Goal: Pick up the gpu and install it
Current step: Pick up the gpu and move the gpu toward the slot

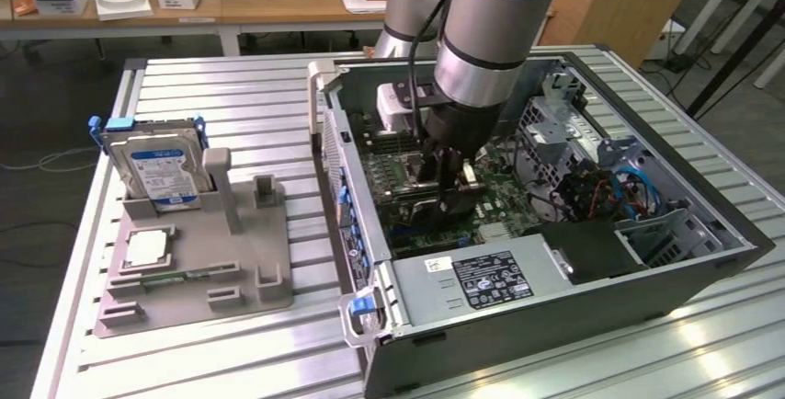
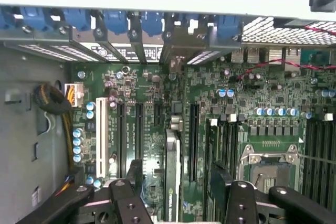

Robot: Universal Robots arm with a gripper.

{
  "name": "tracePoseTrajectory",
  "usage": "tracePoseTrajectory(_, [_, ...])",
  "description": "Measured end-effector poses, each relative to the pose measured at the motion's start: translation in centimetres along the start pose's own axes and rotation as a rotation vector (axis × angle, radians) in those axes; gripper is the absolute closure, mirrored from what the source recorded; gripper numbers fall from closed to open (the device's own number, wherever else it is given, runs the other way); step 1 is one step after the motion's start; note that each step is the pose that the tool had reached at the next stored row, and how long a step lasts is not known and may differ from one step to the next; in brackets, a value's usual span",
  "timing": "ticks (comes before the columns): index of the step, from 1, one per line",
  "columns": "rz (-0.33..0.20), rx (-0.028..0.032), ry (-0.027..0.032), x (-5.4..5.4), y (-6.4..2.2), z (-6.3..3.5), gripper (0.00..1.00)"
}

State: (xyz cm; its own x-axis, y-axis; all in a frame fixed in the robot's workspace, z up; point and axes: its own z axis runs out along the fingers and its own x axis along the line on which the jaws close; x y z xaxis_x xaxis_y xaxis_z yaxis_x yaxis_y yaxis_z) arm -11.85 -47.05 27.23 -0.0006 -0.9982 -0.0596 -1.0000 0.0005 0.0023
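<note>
End effector (image 2: 176, 192) spread wide, we see it straddling the gpu (image 2: 172, 177) standing edge-on in the motherboard (image 2: 262, 108), inside the computer case (image 1: 687, 279).

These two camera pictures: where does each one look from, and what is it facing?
Exterior view: off the arm, above the table, looking down into the open computer case; the arm and its gripper reach inside.
Wrist view: on the wrist, facing the green motherboard; the open gripper straddles the gpu, standing edge-on in a slot.
Shared: the gripper, the motherboard and the case interior.
</note>
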Motion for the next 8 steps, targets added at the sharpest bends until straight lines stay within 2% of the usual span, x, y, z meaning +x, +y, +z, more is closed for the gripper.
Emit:
tracePoseTrajectory(5, [0.000,-0.0001,-0.0005,-0.05,0.01,-1.02,0.36])
tracePoseTrajectory(8, [0.000,0.0000,-0.0008,-0.06,0.01,-1.02,0.38])
